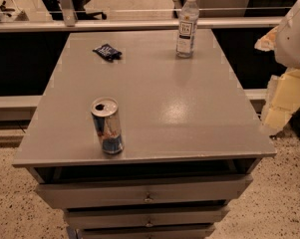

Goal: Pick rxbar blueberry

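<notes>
Nearest the camera, three drawers (144,193) are stacked under the grey bench (164,108), the top one pulled slightly out. A speckled floor (274,208) shows on either side of them.

A silver-blue can (107,126) stands upright near the front edge of the bench with its top opened. It is well to the left of the end effector and much closer to the camera.

The end effector (294,34) shows as a white rounded body with cream fingers, cut off by the right edge of the view. It hangs off the bench beyond its right side, touching nothing. Whether it is open or closed cannot be told.

Farther back, the bar (107,51), a small flat navy wrapper, lies on the far left part of the bench. It is far to the left of the end effector, and farther from the camera.

A clear white-capped bottle (188,26) stands upright near the far edge. It is between the bar and the end effector, closer to the latter, and well apart from both.
</notes>
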### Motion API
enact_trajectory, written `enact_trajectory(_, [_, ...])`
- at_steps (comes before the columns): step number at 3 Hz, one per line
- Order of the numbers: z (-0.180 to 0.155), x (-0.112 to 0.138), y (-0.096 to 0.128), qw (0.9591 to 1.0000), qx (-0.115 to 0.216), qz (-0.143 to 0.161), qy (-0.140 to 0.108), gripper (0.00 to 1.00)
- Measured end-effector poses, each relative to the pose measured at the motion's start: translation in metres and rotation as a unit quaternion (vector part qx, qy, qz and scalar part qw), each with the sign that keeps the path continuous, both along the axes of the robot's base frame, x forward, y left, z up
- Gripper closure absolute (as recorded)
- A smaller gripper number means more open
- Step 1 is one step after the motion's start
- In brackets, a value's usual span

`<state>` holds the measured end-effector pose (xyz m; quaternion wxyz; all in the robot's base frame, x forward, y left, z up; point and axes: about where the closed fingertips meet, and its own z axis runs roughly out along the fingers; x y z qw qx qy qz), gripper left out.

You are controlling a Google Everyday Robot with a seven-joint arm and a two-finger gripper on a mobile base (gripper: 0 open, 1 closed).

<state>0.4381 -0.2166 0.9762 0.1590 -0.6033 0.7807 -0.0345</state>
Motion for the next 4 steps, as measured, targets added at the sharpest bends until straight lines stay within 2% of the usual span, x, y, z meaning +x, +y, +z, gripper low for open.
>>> enact_trajectory(1, [0.000, 0.000, 0.000, 1.0000, 0.000, 0.000, 0.000, 0.00])
enact_trajectory(2, [-0.012, 0.022, 0.024, 0.9997, 0.023, 0.008, -0.008, 0.00])
enact_trajectory(3, [-0.027, 0.077, 0.093, 0.9955, 0.089, 0.021, -0.027, 0.00])
enact_trajectory(4, [-0.029, 0.108, 0.132, 0.9912, 0.124, 0.026, -0.038, 0.00])
